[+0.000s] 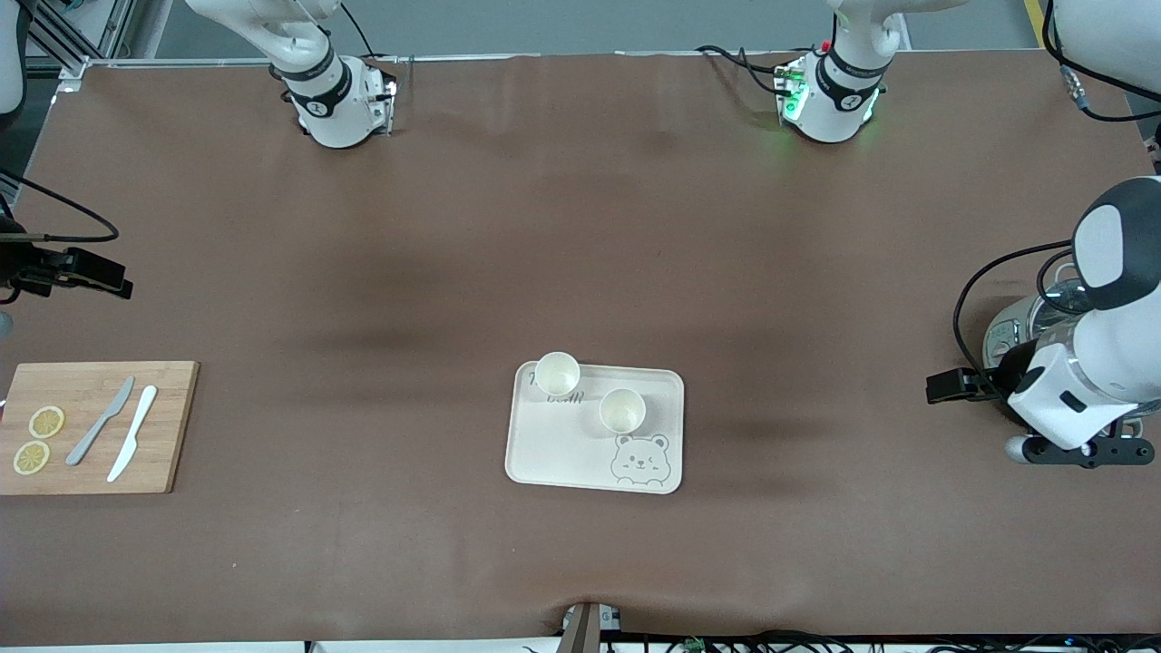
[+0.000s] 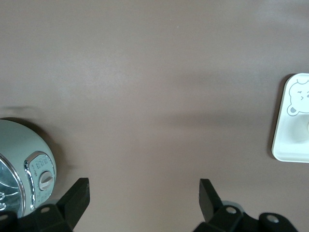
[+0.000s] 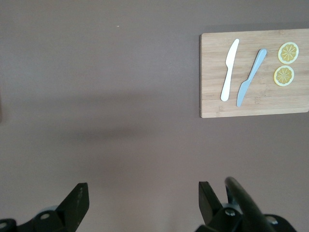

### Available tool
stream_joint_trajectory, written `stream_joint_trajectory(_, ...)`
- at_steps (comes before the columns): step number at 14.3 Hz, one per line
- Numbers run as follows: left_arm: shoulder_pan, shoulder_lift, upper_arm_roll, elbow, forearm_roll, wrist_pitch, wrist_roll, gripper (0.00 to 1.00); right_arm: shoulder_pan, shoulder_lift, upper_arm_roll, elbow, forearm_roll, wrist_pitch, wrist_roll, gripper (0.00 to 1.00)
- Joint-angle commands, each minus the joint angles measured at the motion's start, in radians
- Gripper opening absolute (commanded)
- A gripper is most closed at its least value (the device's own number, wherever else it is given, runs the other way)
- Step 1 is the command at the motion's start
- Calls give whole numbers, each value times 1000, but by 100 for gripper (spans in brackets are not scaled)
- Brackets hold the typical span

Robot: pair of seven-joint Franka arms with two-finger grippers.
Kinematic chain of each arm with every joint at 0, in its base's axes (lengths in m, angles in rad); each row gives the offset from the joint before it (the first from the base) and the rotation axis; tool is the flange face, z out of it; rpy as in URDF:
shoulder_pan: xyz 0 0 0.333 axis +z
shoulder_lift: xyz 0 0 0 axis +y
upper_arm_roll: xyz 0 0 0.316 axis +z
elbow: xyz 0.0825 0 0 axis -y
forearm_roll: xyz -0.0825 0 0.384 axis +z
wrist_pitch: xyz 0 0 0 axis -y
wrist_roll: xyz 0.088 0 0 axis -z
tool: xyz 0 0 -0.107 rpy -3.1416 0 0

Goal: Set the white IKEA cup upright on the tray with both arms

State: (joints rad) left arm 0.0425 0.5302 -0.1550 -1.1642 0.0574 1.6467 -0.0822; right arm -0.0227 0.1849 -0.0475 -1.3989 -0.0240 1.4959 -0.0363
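Two white cups stand upright on the cream bear tray. One cup is at the tray's corner farther from the front camera; the other cup is nearer the tray's middle, just above the bear drawing. My left gripper hangs open and empty over bare table at the left arm's end, well away from the tray. In the left wrist view its fingers frame only tablecloth, with the tray's edge off to one side. My right gripper is open and empty at the right arm's end; the same gripper shows over bare cloth.
A wooden cutting board with a grey knife, a white knife and two lemon slices lies at the right arm's end. A pale green appliance with a glass lid sits by the left gripper.
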Motion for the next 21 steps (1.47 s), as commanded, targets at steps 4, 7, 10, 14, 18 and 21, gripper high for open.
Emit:
stream_joint_trajectory(4, 8, -10, -1, -2, 25, -7, -8, 100, -11, -33, 14, -55, 30, 17, -4, 100)
stream_joint_trajectory(7, 4, -16, 6, 4, 22, -7, -8, 100, -13, -33, 14, -66, 36, 18, -4, 100)
stream_joint_trajectory(10, -3, -146, -11, -3, 9, -74, -16, 100, -13, -33, 14, -72, 36, 20, -4, 100)
stream_joint_trajectory(14, 2, -282, -72, -6, -8, -300, -37, 100, -11, -32, 14, -74, 36, 23, -4, 100)
stream_joint_trajectory(18, -72, -294, -72, -15, -4, -347, -65, 100, -11, -35, 14, -88, 36, 35, -4, 100)
stream_joint_trajectory(21, -72, -380, -104, -81, -8, -366, -71, 100, -13, -33, 14, -88, 36, 35, -4, 100)
